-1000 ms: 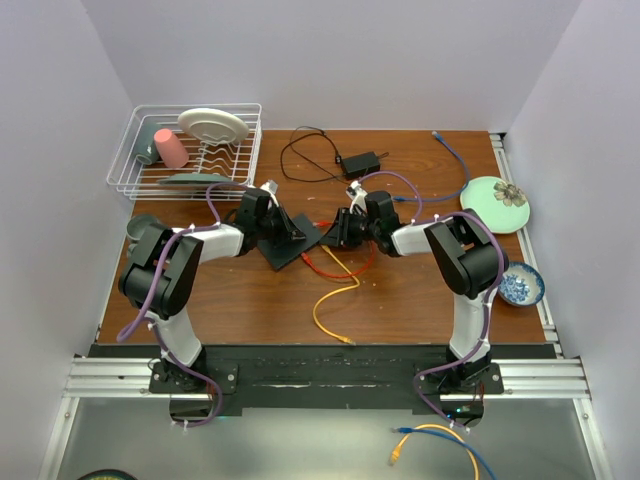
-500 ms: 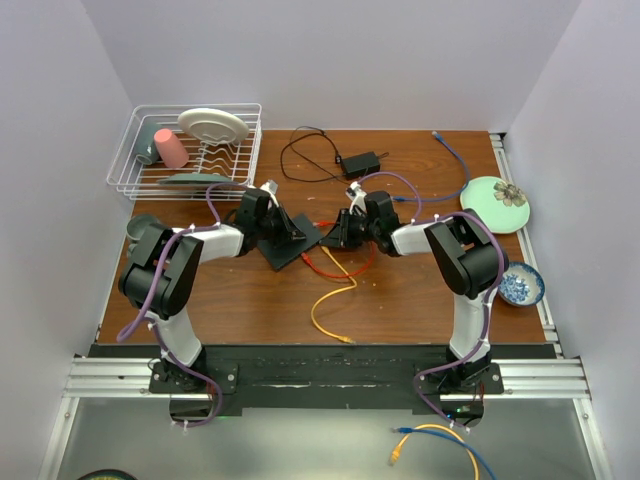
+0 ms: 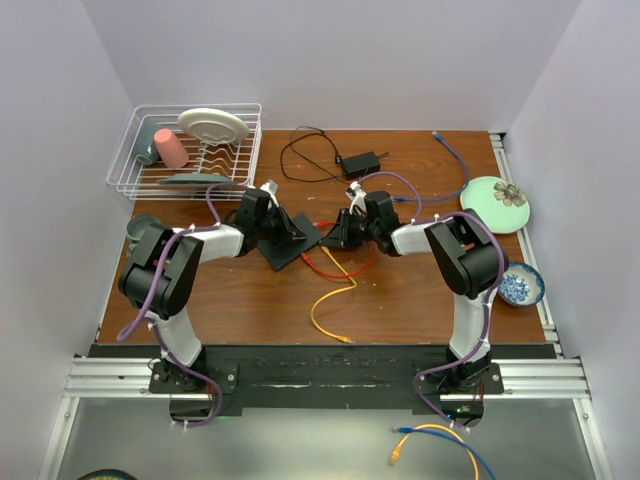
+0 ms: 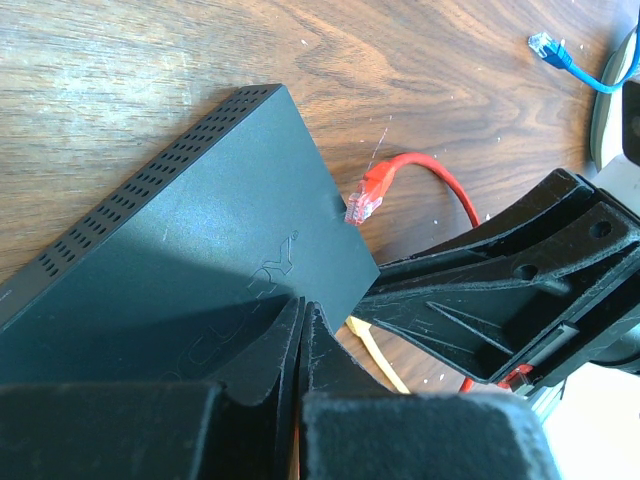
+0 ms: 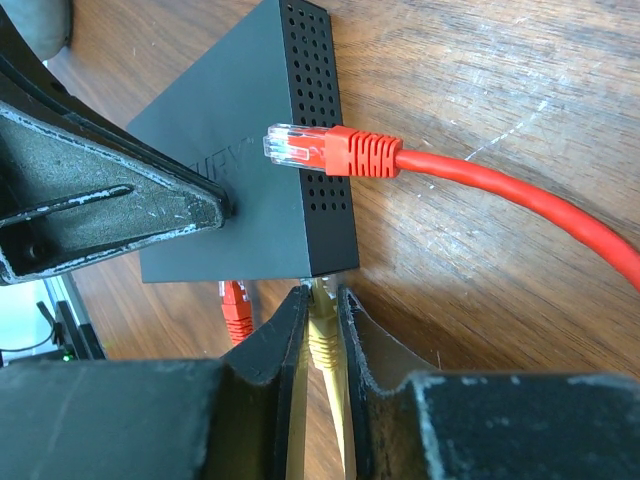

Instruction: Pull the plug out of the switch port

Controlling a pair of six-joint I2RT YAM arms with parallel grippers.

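Observation:
The flat black switch box [image 3: 292, 245] lies at mid-table. My left gripper [image 4: 302, 315] is shut, its tips pressing on the box top [image 4: 190, 230]. The switch port row is on the box edge facing my right gripper [image 5: 320, 300] and is mostly hidden. The yellow plug [image 5: 322, 338] sits in that edge, and my right gripper is shut on it, one finger on each side. A red plug [image 5: 235, 305] sits in the same edge beside it. A loose red plug [image 5: 330, 150] rests against the box corner. The yellow cable [image 3: 325, 300] trails toward the near edge.
A wire dish rack [image 3: 185, 150] stands at the back left. A small black adapter [image 3: 358, 161] with thin cord lies behind the arms. A green plate [image 3: 495, 203], a blue bowl [image 3: 521, 285] and a blue cable [image 3: 450, 150] sit on the right. A red cable [image 3: 345, 268] loops by the box.
My right gripper's fingers have closed in on the yellow plug. Both arms and the box stay where they were.

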